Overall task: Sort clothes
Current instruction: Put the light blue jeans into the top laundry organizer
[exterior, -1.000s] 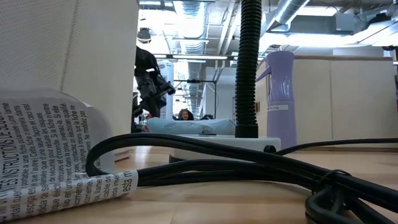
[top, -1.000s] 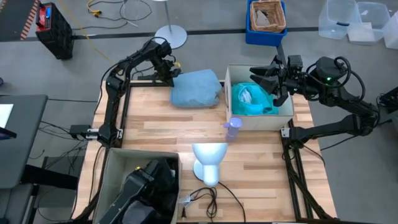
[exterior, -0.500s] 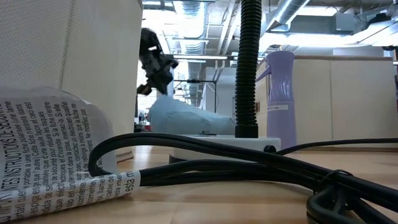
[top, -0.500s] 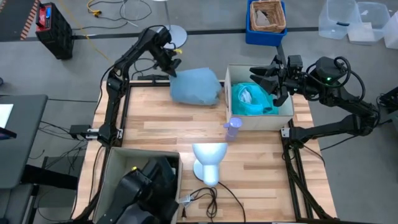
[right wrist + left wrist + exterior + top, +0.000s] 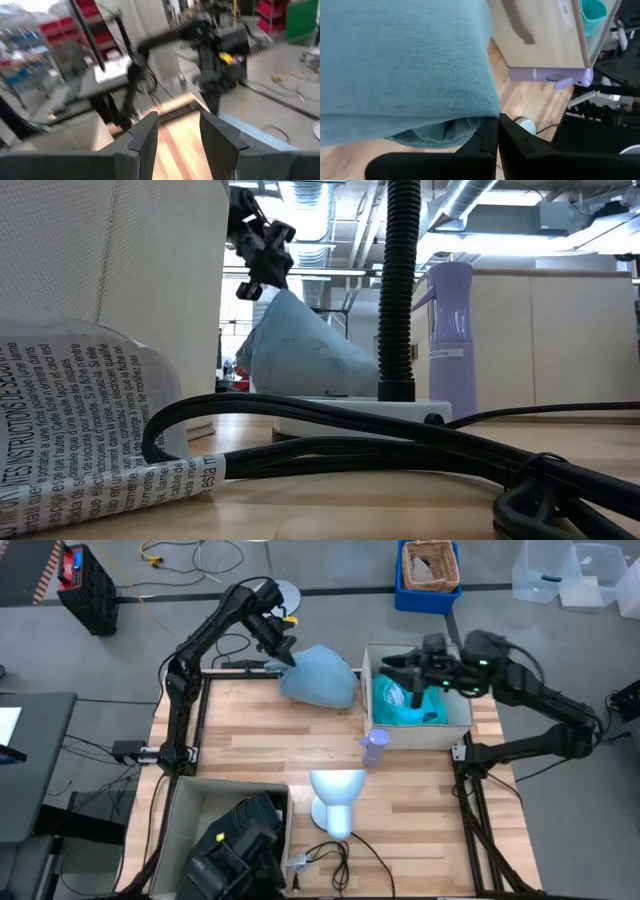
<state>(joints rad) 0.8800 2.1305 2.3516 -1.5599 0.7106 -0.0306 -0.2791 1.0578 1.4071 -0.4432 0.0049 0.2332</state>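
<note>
Left gripper (image 5: 287,653), its 2 dark fingers clamped on the upper edge of the pale blue soft garment (image 5: 322,677), stands above the far edge of the light wooden slatted table (image 5: 260,745); the cloth hangs below and to the right of the gripper, its lower folds resting on the boards just beside the open beige fabric box (image 5: 366,690). Low view: the same gripper (image 5: 262,272) pinches the peak of the garment (image 5: 300,345), which drapes down in a cone. Right gripper (image 5: 392,664), fingers parted and holding nothing, hovers over that beige box, directly above the bright teal shirt (image 5: 405,705) lying inside. A second beige box (image 5: 178,810) at the near left corner contains the black garment (image 5: 240,845). White desk lamp stands on the near boards. Small lilac spray bottle (image 5: 374,747) stands by the front wall of the right-hand box.
</note>
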